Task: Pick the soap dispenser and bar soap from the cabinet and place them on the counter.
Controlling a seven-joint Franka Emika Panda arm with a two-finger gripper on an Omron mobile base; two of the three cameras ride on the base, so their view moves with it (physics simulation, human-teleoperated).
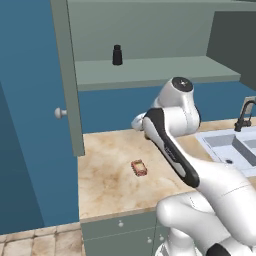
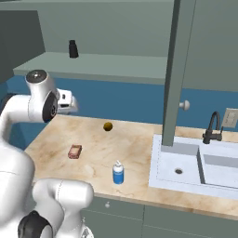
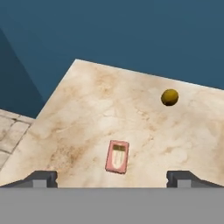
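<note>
Now, in the left base view the bar soap (image 1: 139, 167) lies flat on the bench (image 1: 107, 185); in the right base view the soap dispenser (image 2: 118, 173) stands at four o'clock from it; in the hand view the end effector (image 3: 112, 177) is wide and empty, the soap just ahead at twelve o'clock, long axis toward it.

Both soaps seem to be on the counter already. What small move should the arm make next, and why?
Probably lift the gripper a little, up and away. The bar soap lies flat on the counter, free of the open fingers, and the dispenser stands upright near the counter's front edge. Nothing seems left to pick, so pulling back avoids knocking the bar soap.
</note>
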